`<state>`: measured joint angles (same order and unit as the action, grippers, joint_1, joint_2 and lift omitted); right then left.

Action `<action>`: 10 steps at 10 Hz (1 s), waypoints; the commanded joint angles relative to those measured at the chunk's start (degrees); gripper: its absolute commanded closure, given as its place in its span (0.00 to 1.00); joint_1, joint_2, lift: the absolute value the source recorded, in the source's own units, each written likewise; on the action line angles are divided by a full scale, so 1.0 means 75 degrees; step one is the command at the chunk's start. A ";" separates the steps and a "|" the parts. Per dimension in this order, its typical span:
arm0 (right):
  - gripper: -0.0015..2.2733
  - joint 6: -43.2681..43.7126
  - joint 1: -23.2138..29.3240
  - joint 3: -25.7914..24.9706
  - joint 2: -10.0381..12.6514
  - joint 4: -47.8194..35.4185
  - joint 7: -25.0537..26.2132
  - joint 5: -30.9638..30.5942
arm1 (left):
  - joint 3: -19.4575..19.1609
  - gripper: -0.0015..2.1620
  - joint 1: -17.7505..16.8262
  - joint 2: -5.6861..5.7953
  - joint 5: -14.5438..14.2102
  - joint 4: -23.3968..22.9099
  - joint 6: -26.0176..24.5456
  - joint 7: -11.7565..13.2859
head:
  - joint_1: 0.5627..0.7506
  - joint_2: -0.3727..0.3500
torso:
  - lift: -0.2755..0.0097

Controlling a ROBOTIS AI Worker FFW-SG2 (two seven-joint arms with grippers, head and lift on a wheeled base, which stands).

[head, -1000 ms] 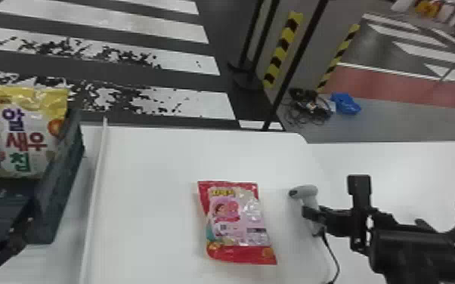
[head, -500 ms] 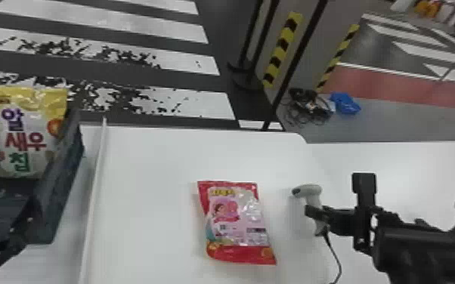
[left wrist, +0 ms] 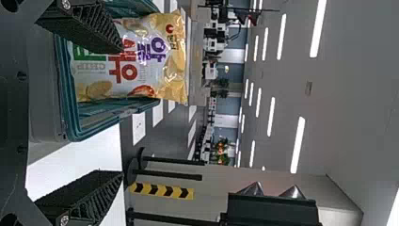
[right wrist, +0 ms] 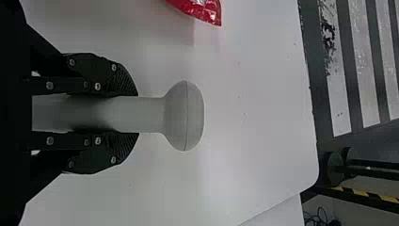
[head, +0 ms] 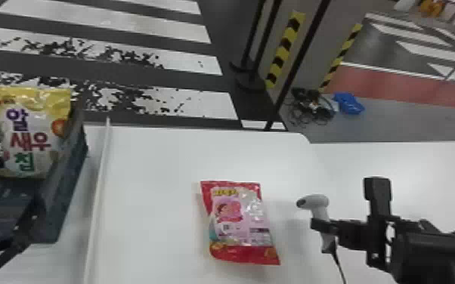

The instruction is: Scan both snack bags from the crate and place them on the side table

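My left gripper [head: 22, 236] is low at the left in the head view, by the dark crate [head: 66, 181]. In its wrist view, the left gripper [left wrist: 121, 110] stands open with nothing between its fingers; the yellow-and-white snack bag [left wrist: 141, 61] is upright in the crate [left wrist: 70, 113] beyond it. My right gripper [head: 327, 228] holds the grey-white scanner [head: 318, 203] right of the red-and-pink snack bag [head: 238, 223], which lies flat on the white table. In the right wrist view, the right gripper [right wrist: 124, 114] is shut on the handle of the scanner [right wrist: 183, 115].
A raised white strip [head: 100, 189] runs between the crate and the red bag. Another white table surface [head: 408, 162] adjoins at the right. The scanner's black cable [head: 338, 264] hangs toward the near edge. Stands and striped posts [head: 285, 49] are on the floor beyond the tables.
My right gripper and the scanner have shifted slightly right and toward the near edge. Both snack bags are where they were, and the left arm has hardly moved.
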<state>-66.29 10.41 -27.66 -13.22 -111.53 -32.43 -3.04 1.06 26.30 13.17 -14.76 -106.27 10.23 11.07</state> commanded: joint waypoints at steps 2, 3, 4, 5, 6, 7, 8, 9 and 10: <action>0.99 -0.0930 0.0545 -0.0133 0.0309 -0.1453 -0.0001 0.0077 | 0.0010 0.04 -0.0003 0.0025 -0.0013 -0.0011 0.0000 0.0000 | 0.70 0.09 | 0.63; 0.99 -0.1539 0.0698 -0.0156 0.0414 -0.1957 -0.0001 0.0159 | 0.0010 0.04 -0.0003 0.0037 -0.0036 -0.0011 0.0000 0.0000 | 0.70 0.10 | 0.63; 0.99 -0.2008 0.0873 -0.0121 0.0508 -0.2391 -0.0001 0.0183 | 0.0022 0.04 -0.0003 0.0037 -0.0048 -0.0011 0.0000 0.0000 | 0.70 0.11 | 0.63; 0.99 -0.2265 0.1037 -0.0086 0.0614 -0.2801 -0.0001 0.0194 | 0.0022 0.04 -0.0003 0.0037 -0.0048 -0.0011 0.0000 0.0000 | 0.70 0.13 | 0.63; 0.99 -0.2617 0.1108 -0.0051 0.0684 -0.3141 -0.0012 0.0241 | 0.0034 0.04 -0.0003 0.0037 -0.0060 -0.0011 0.0000 0.0000 | 0.70 0.14 | 0.63; 0.99 -0.2945 0.1213 -0.0004 0.0719 -0.3504 -0.0012 0.0265 | 0.0034 0.04 -0.0003 0.0037 -0.0060 -0.0011 0.0000 0.0000 | 0.70 0.16 | 0.63; 0.99 -0.3172 0.1307 0.0043 0.0813 -0.3926 -0.0012 0.0288 | 0.0046 0.04 -0.0003 0.0049 -0.0060 -0.0011 0.0023 0.0000 | 0.70 0.18 | 0.63; 0.99 -0.3172 0.1366 0.0160 0.0895 -0.4301 -0.0012 0.0288 | 0.0046 0.04 -0.0003 0.0049 -0.0060 -0.0011 0.0047 0.0000 | 0.70 0.19 | 0.63; 0.99 -0.3172 0.1412 0.0348 0.1000 -0.4594 -0.0001 0.0194 | 0.0046 0.04 -0.0003 0.0049 -0.0071 -0.0011 0.0047 0.0000 | 0.70 0.21 | 0.63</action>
<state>-89.74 20.78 -25.79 -6.14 -144.70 -32.45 -1.21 1.40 26.28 13.53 -15.25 -106.35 10.55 11.07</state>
